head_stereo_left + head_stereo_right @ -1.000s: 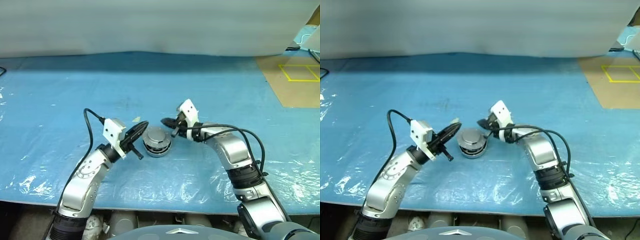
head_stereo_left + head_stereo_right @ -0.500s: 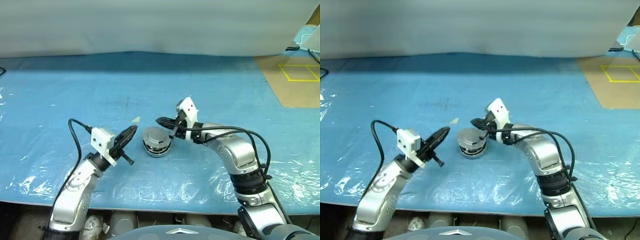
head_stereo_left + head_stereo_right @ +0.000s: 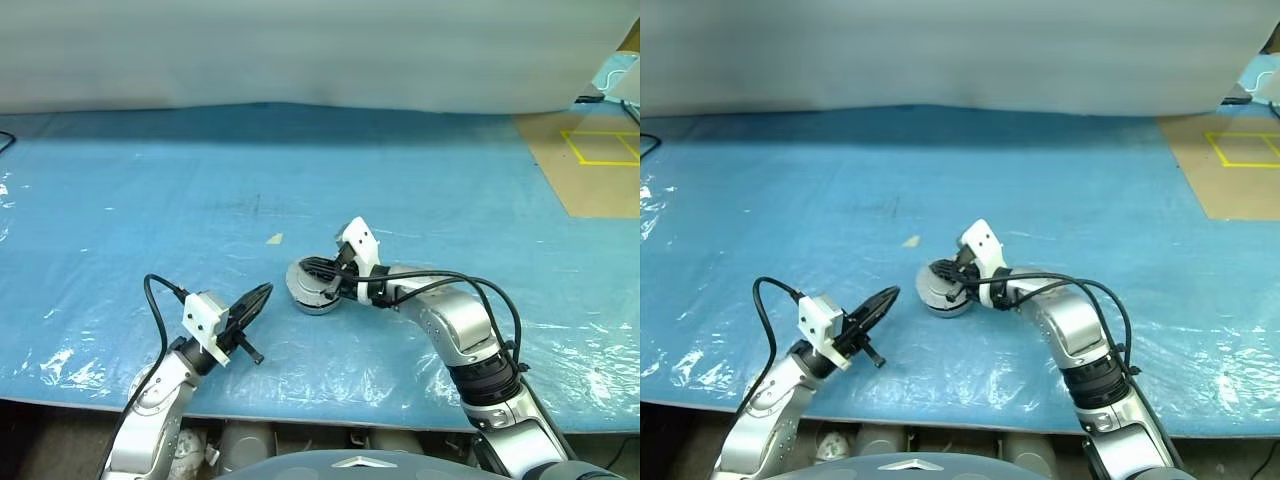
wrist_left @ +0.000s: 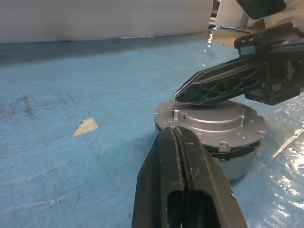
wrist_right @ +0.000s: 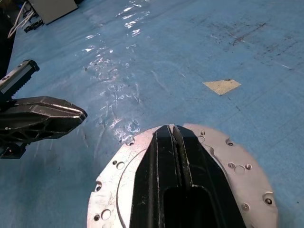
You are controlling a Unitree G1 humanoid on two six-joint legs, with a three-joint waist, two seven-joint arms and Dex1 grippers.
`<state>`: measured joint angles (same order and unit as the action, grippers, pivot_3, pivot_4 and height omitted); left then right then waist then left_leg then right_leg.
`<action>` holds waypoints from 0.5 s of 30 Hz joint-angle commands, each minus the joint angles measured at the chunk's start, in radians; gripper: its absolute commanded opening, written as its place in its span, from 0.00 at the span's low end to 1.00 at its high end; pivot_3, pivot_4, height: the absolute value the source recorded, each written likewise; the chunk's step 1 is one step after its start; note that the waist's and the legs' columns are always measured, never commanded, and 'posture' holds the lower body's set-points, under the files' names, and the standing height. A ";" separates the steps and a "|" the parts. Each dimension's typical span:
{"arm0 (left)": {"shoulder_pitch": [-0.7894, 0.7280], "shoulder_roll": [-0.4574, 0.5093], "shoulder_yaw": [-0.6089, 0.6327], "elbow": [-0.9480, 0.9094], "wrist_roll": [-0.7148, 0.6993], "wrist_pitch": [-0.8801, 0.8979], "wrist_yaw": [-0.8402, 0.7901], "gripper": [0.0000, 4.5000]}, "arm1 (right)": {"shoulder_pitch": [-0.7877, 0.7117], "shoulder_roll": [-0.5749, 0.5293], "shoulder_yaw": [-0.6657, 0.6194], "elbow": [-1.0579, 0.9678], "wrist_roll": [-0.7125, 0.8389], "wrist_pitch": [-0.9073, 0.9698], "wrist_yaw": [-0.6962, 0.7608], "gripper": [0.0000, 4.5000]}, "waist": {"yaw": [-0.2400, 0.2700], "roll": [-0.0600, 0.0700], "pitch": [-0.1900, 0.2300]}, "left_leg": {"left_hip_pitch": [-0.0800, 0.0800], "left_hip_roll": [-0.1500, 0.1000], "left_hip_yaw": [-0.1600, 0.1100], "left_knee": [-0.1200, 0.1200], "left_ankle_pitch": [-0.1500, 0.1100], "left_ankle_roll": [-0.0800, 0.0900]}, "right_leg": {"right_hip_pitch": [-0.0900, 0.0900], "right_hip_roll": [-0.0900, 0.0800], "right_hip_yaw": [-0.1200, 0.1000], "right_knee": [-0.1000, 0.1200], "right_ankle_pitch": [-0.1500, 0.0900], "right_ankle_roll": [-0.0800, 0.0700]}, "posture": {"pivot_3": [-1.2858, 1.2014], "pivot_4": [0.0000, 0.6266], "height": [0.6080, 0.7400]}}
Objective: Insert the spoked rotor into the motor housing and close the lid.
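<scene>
Each arm is built of rounded silver-grey shells joined by black ribbed collars. A white angular camera block sits on each wrist, fed by a looping black cable. The left hand (image 3: 258, 296) and right hand (image 3: 312, 266) each carry two tapered black fingers with lattice cut-outs.

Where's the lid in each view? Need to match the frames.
Left eye: lid just below centre, under the right gripper.
Right eye: lid left of centre, by the same gripper.
Left wrist: lid right of centre, below the right gripper, beyond the shut left gripper.
Right wrist: lid fills the lower middle, behind that gripper's shut fingers.
Shared landmark: tan scrap on the blue sheet.
</scene>
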<state>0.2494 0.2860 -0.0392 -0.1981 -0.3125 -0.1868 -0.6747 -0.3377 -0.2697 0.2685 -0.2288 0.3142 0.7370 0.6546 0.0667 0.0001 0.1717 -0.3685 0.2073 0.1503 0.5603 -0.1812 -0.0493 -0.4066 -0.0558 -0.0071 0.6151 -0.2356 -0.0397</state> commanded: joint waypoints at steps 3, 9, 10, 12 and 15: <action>-0.016 0.001 0.019 0.039 -0.020 -0.057 -0.028 0.01 | 0.027 -0.016 0.015 0.037 -0.014 -0.038 0.008 0.00 | 0.000 0.000 0.000 | 0.001 0.000 0.000 0.000 0.000 0.000 | 0.001 0.000 0.000 0.000 0.000 0.000 | 0.52 0.24 1.00; -0.007 0.002 0.016 0.028 -0.029 -0.062 -0.033 0.01 | 0.026 0.004 -0.030 0.031 0.014 -0.066 -0.015 0.00 | 0.000 0.000 0.000 | 0.002 0.000 0.000 0.000 0.000 0.000 | 0.002 0.000 0.000 0.000 0.000 0.000 | 0.52 0.24 1.00; -0.005 0.004 0.016 0.021 -0.033 -0.059 -0.034 0.01 | 0.020 0.022 -0.062 -0.003 0.040 -0.062 -0.033 0.00 | 0.000 0.000 0.000 | 0.002 0.000 0.000 0.000 0.000 0.000 | 0.002 0.000 0.000 0.000 0.000 0.000 | 0.52 0.24 1.00; -0.005 0.008 0.021 0.017 -0.042 -0.057 -0.038 0.01 | 0.008 0.044 -0.107 -0.075 0.065 -0.058 -0.074 0.00 | 0.001 0.000 0.000 | 0.002 0.000 0.000 0.000 0.000 0.000 | 0.001 0.000 0.000 0.000 0.000 0.000 | 0.52 0.24 1.00; -0.013 0.018 0.034 0.033 -0.051 -0.063 -0.050 0.01 | -0.018 0.033 -0.174 -0.186 0.136 0.040 -0.104 0.00 | 0.001 0.000 0.000 | 0.000 0.000 0.000 0.000 0.000 0.000 | 0.000 0.000 0.000 0.000 0.000 0.000 | 0.52 0.24 1.00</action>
<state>0.2388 0.2961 -0.0271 -0.1389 -0.3446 -0.2315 -0.7159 -0.3309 -0.2347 0.1373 -0.3250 0.3929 0.7390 0.5603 0.0680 -0.0002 0.1713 -0.3679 0.2072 0.1503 0.5604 -0.1812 -0.0493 -0.4062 -0.0556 -0.0068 0.6154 -0.2354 -0.0394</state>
